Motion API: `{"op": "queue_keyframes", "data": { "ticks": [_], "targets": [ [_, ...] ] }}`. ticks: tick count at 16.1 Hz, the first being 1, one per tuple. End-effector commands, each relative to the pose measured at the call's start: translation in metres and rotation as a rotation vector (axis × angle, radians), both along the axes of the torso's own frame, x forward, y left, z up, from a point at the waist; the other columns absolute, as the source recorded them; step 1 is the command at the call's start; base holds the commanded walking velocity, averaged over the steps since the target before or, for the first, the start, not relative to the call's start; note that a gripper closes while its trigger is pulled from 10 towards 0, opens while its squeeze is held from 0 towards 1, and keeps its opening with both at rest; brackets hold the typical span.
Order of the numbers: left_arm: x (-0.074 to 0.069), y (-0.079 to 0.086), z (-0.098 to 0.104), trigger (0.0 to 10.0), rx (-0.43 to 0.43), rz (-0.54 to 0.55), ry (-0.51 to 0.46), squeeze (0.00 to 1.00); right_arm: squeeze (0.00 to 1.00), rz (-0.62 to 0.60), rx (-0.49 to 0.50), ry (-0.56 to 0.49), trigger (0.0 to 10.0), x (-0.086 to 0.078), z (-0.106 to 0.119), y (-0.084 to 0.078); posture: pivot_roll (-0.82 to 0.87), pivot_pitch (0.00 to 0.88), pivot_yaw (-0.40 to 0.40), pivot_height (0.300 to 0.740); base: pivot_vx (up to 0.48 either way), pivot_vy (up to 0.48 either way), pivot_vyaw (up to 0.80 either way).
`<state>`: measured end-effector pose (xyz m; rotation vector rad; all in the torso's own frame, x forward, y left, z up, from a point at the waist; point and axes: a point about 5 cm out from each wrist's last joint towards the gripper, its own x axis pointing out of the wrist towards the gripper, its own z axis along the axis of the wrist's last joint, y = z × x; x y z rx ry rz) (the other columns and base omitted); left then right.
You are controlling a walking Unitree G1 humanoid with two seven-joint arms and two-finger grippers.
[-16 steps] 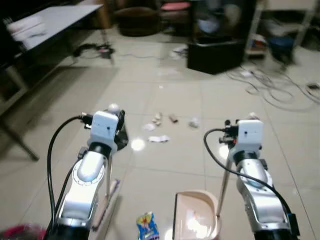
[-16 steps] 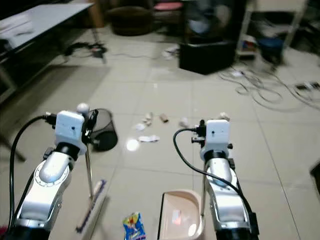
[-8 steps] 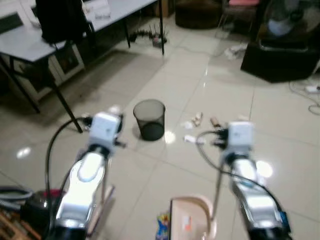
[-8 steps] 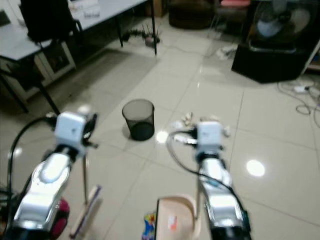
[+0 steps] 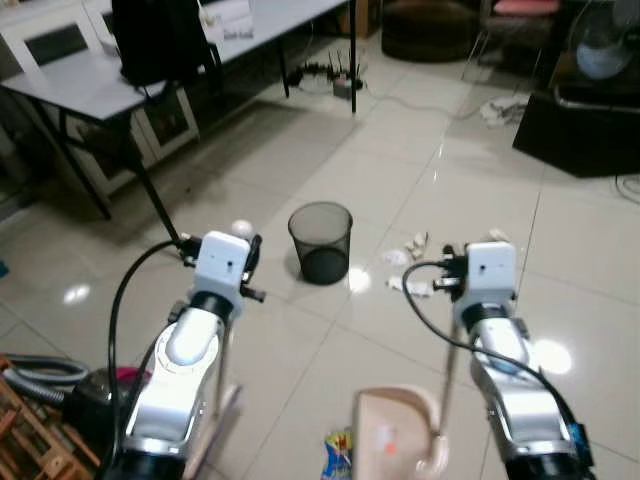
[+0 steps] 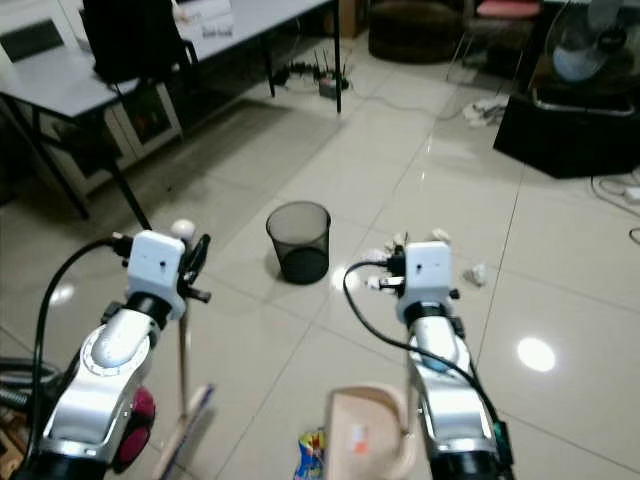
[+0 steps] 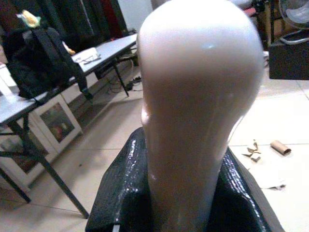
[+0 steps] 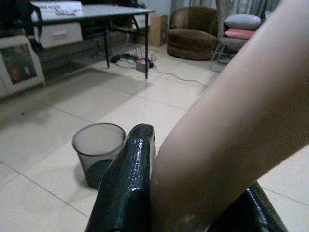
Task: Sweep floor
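A wide floor (image 5: 330, 190) of glossy pale square tiles fills the room, throwing back spots of ceiling light. Along its far left side stands a long grey table (image 5: 90, 85) on thin black legs, with a black backpack (image 5: 160, 40) sitting on top.

Near the middle of the floor stands a small black mesh bin (image 5: 321, 242), upright and round. Just beside it, toward the robot's right, lies a loose scatter of white paper scraps and cardboard tubes (image 5: 412, 262).

Close in front of the robot, a pale beige dustpan (image 5: 392, 440) rests on the tiles, and a crumpled blue and yellow wrapper (image 5: 338, 455) lies just beside it.

The left gripper (image 5: 238, 262) has its jaws pinching the top of a broom handle (image 7: 198, 106), a smooth cream knob with a thin metal pole running down to the broom head (image 6: 185, 430) on the tiles.

The right gripper (image 6: 425, 290) has its jaws pinching the beige dustpan handle (image 8: 227, 125), whose pole drops to the dustpan.
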<state>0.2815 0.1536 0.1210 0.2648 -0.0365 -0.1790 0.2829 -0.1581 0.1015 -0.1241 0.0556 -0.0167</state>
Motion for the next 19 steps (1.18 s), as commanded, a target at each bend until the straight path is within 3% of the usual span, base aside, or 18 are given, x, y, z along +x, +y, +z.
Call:
{"op": "queue_keyframes", "data": {
  "ticks": [1, 6, 8, 10, 12, 17, 19],
  "targets": [
    [0.002, 0.000, 0.006, 10.0, 0.018, 0.001, -0.029, 0.00, 0.00, 0.016, -0.001, -0.060, 10.0, 0.006, 0.011, 0.002, -0.07, 0.006, 0.103, 0.740, 0.000, -0.480, 0.00],
    [0.008, -0.007, 0.000, 10.0, 0.046, -0.050, -0.005, 0.00, 0.00, -0.006, -0.026, -0.049, 10.0, 0.015, 0.003, -0.004, -0.04, 0.027, 0.107, 0.740, 0.000, 0.000, 0.00],
    [0.015, -0.007, 0.000, 10.0, 0.077, -0.037, -0.035, 0.00, 0.00, 0.014, -0.047, -0.070, 10.0, 0.018, 0.003, -0.005, -0.05, 0.074, 0.113, 0.740, 0.000, 0.000, 0.00],
    [0.023, -0.004, -0.004, 10.0, 0.077, -0.006, -0.068, 0.00, 0.00, 0.024, -0.087, -0.083, 10.0, 0.021, -0.001, -0.005, -0.06, 0.127, 0.115, 0.740, 0.000, 0.000, 0.00],
    [0.030, -0.004, -0.004, 10.0, 0.017, 0.035, -0.088, 0.00, 0.00, 0.024, -0.119, -0.110, 10.0, 0.024, 0.001, -0.005, -0.06, 0.165, 0.116, 0.740, 0.000, 0.000, 0.00],
    [0.047, -0.002, -0.010, 10.0, -0.009, 0.063, -0.100, 0.00, 0.00, 0.110, -0.164, -0.212, 10.0, 0.041, 0.018, 0.012, -0.05, 0.287, 0.091, 0.740, 0.000, 0.000, 0.00],
    [0.050, -0.003, -0.015, 10.0, 0.003, 0.087, -0.097, 0.00, 0.00, 0.134, -0.160, -0.206, 10.0, 0.043, 0.015, 0.021, -0.03, 0.336, 0.094, 0.740, 0.000, 0.000, 0.00]
  ]
}}
